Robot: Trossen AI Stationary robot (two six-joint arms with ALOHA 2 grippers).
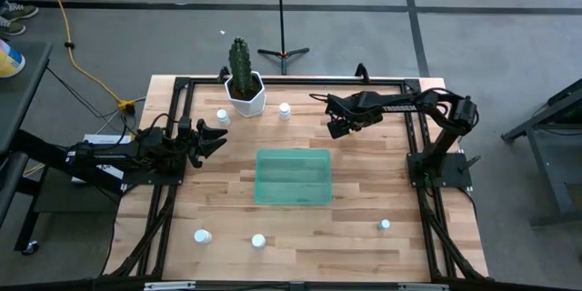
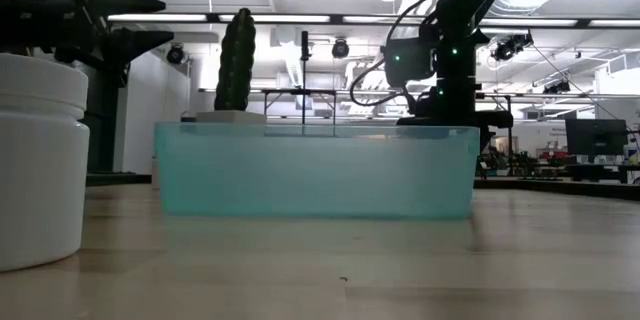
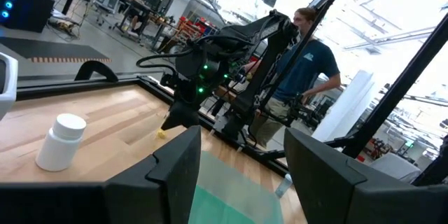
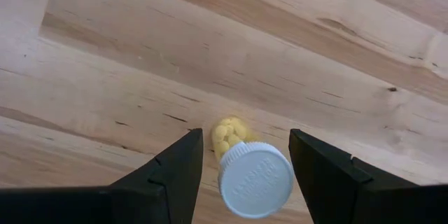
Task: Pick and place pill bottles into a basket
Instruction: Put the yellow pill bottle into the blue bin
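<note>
Right tool [image 1: 338, 130] hangs in the upper centre of the high view, above and right of the basket [image 1: 292, 176]; in its wrist view its fingers stand apart either side of a white-capped pill bottle [image 4: 255, 179] beside a yellowish lump [image 4: 228, 135] on the desk [image 1: 364, 191], and contact cannot be confirmed. Left tool [image 1: 215, 136] sits mid-left of that view, fingers parted and holding nothing. 5 other pill bottles stand on the desk: 2 near the cactus pot [image 1: 245, 94], 3 along the lower edge.
</note>
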